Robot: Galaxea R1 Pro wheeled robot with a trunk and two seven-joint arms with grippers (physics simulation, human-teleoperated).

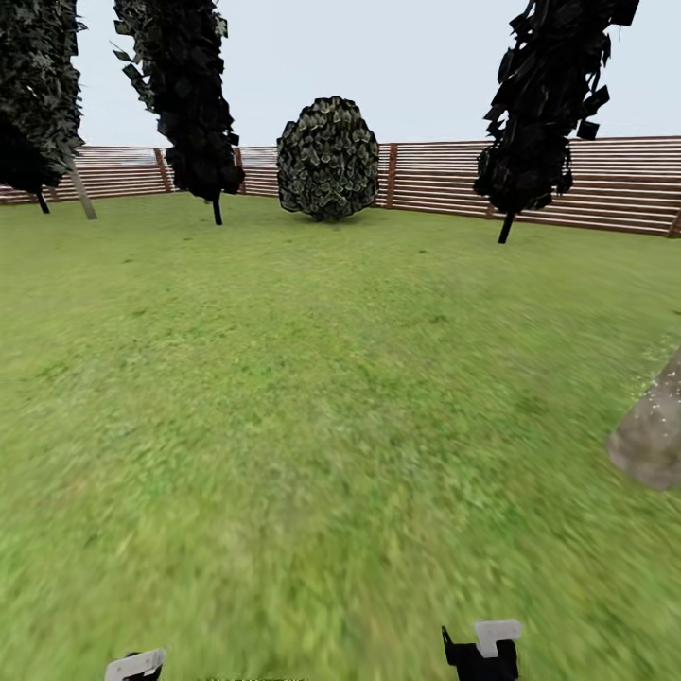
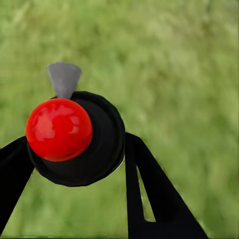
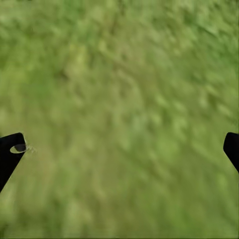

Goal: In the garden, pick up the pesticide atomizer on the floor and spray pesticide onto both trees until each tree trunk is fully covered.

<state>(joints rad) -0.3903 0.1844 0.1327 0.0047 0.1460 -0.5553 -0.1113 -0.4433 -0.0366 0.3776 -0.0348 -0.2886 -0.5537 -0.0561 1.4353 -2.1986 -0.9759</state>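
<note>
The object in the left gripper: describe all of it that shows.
In the left wrist view, the atomizer shows end-on: a round black body, a glossy red ball-like cap toward the camera and a small grey nozzle-like tab past it. It looks like plastic. The left gripper has a black finger against each side of it, above blurred grass.

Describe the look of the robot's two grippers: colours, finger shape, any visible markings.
In the wrist views both grippers have flat, matte black fingers: the left gripper shows wedge-like fingers, one with a long triangular cut-out; the right gripper shows rounded black tips at the picture's edges. In the head view, pale grey-white blocky parts sit on black bodies at the bottom edge. No cables or markings are visible.
</note>
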